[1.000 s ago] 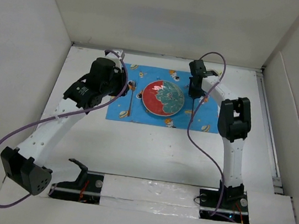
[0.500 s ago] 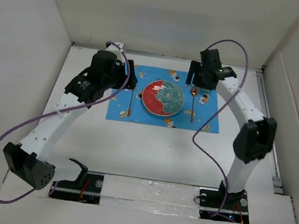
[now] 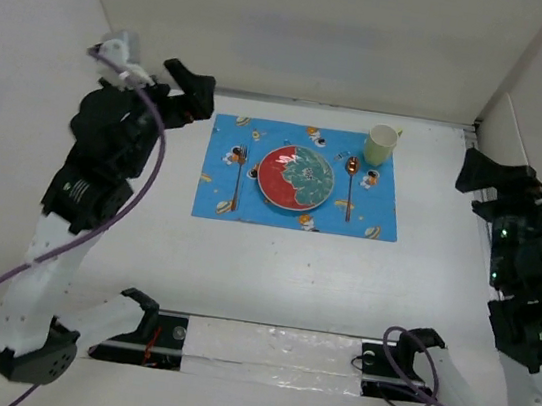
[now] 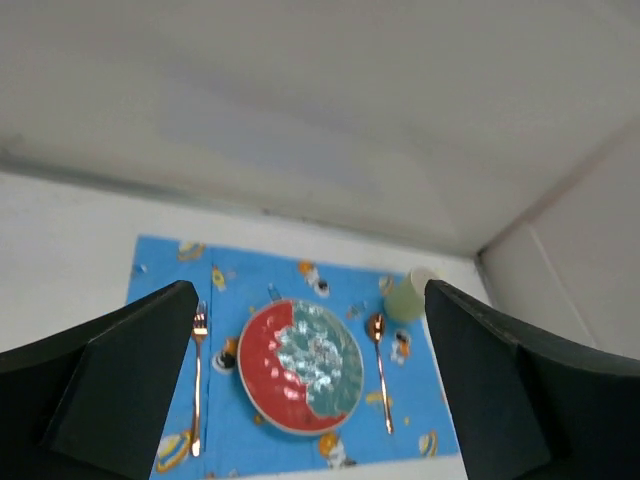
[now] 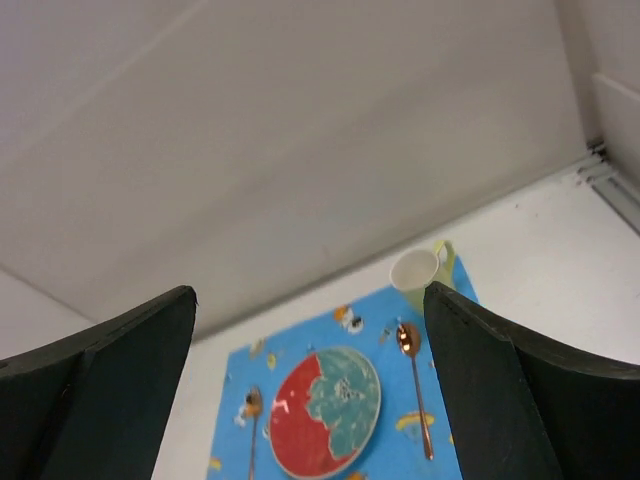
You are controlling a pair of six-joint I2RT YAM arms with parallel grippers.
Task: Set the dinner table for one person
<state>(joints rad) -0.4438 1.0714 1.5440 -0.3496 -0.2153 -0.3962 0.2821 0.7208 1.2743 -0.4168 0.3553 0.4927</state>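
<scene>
On the white dinner table (image 3: 271,274) lies a blue patterned placemat (image 3: 250,210). A red and teal plate (image 3: 297,177) sits at its middle, with a copper fork (image 3: 238,178) to its left and a copper spoon (image 3: 350,186) to its right. A pale green cup (image 3: 381,144) stands at the mat's far right corner. My left gripper (image 3: 193,94) hangs open, high off the mat's far left corner. Over the table's right edge my right gripper (image 3: 495,189) is raised and open. Both wrist views look down on the plate (image 4: 300,365) (image 5: 325,410) between empty fingers.
White walls close in the table on the left, back and right. A metal rail (image 3: 487,244) runs along the right side. The arms' bases and a taped strip (image 3: 271,349) line the near edge, with purple cables looping beside each arm.
Both arms have lifted away from the placemat, left arm to the left, right arm to the right. Both grippers have opened. The cup, hidden behind the right arm before, now shows.
</scene>
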